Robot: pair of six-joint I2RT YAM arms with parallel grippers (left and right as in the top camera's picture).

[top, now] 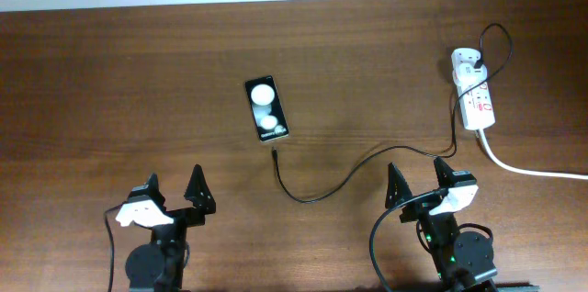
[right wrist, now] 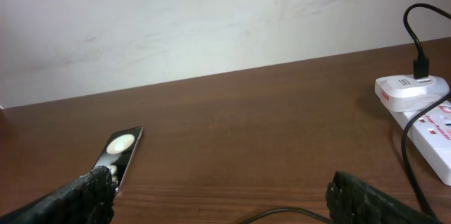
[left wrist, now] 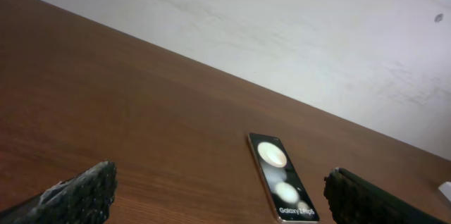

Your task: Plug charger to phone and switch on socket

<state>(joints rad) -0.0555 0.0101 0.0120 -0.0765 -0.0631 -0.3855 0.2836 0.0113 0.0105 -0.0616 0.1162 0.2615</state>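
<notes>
The black phone [top: 266, 108] lies flat mid-table, white circles printed on its glossy face; it also shows in the left wrist view as phone [left wrist: 282, 178] and in the right wrist view as phone [right wrist: 120, 151]. The charger's thin black cable [top: 340, 182] runs from a small plug tip [top: 274, 153] just below the phone, apart from it, across to the white socket strip [top: 476, 95] at the right, socket [right wrist: 430, 122]. My left gripper [top: 175, 187] stands open near the front left. My right gripper [top: 421, 175] stands open near the front right, the cable passing beside it.
A thick white cord [top: 533, 171] leaves the socket toward the right edge. A white wall [right wrist: 211, 20] backs the table's far edge. Bare wooden tabletop [top: 119, 81] spreads left of the phone.
</notes>
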